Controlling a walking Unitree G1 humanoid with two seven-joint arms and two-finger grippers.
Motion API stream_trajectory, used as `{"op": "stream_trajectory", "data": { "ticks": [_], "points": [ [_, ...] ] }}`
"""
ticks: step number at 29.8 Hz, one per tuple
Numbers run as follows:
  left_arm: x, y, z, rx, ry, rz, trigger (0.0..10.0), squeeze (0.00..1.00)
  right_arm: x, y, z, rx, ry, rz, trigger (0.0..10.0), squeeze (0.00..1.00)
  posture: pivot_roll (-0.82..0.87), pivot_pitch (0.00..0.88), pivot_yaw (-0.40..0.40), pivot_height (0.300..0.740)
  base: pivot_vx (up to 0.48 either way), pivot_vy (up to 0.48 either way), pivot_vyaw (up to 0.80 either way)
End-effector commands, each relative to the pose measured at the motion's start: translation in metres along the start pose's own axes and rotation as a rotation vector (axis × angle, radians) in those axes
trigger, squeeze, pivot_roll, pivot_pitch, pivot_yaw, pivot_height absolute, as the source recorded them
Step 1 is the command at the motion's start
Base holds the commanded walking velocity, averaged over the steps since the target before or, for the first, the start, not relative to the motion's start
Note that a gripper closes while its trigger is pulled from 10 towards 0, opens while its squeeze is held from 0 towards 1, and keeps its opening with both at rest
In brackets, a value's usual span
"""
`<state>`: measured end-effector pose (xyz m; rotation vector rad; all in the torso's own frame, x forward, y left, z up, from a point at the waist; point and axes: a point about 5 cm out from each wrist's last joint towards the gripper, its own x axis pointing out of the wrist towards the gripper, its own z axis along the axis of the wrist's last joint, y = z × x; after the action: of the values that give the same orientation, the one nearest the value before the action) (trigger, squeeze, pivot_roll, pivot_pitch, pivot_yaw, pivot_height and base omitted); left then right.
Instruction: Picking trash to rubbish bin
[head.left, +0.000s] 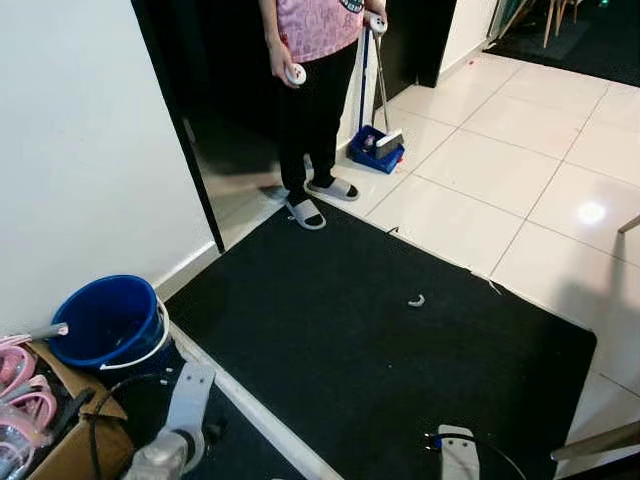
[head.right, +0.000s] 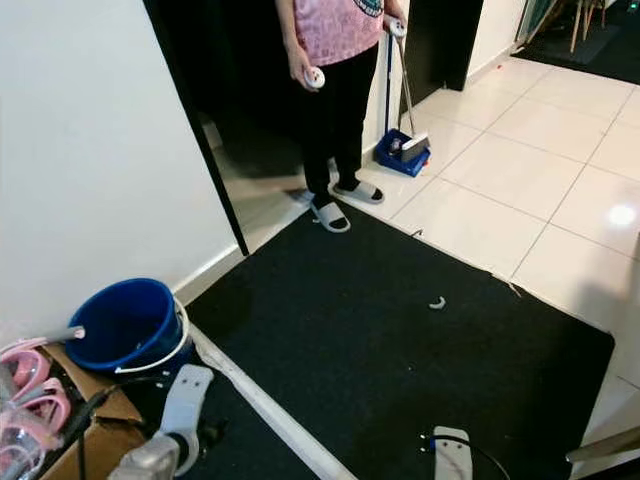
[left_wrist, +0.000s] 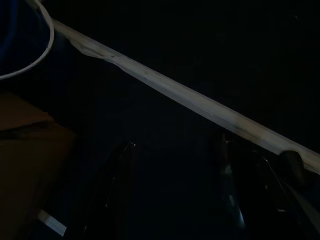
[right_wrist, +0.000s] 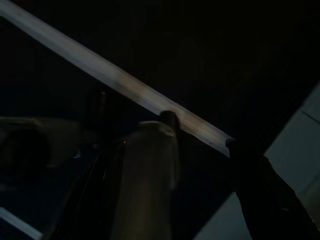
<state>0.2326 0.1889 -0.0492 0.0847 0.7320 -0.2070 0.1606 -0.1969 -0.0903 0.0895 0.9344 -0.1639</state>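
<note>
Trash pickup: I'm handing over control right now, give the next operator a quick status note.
Left hand: open, low by the mat edge, holding nothing.
Right hand: hangs low; too dark to tell its fingers.
Trash: small white scrap on the black mat, ahead, not yet picked.
Blue bucket: at the left by the wall, likely the bin.
Person stands past the mat.
Left: approach, pick, drop.

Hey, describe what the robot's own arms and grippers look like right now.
The left arm is silver-grey with a flat pale forearm plate. The right arm is pale silver with a thin cable and a blue mark beside it. The wrist views, very dark, show long black fingers.
</note>
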Motion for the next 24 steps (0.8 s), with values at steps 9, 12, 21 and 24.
{"op": "stream_trajectory", "data": {
  "ticks": [9, 12, 21, 24],
  "points": [
    [-0.003, -0.005, -0.016, -0.035, 0.031, 0.040, 10.0, 0.00, 0.002, -0.001, 0.011, -0.093, -0.003, 0.049, 10.0, 0.00, 0.06, 0.100, 0.008, 0.740, 0.000, 0.000, 0.00],
    [-0.004, -0.009, -0.021, -0.055, 0.038, 0.050, 10.0, 0.00, 0.003, -0.004, 0.017, -0.112, -0.005, 0.060, 10.0, 0.00, 0.06, 0.098, -0.022, 0.740, 0.000, 0.000, 0.00],
    [-0.006, -0.015, -0.030, -0.093, 0.048, 0.065, 10.0, 0.00, 0.004, -0.010, 0.031, -0.167, -0.013, 0.076, 10.0, 0.00, 0.05, 0.101, -0.055, 0.740, 0.000, 0.000, 0.00],
    [-0.005, -0.014, -0.027, -0.096, 0.040, 0.065, 10.0, 0.00, 0.004, -0.008, 0.030, -0.172, -0.014, 0.078, 10.0, 0.00, 0.05, 0.102, -0.042, 0.740, 0.000, 0.000, 0.00]
  ]
}}
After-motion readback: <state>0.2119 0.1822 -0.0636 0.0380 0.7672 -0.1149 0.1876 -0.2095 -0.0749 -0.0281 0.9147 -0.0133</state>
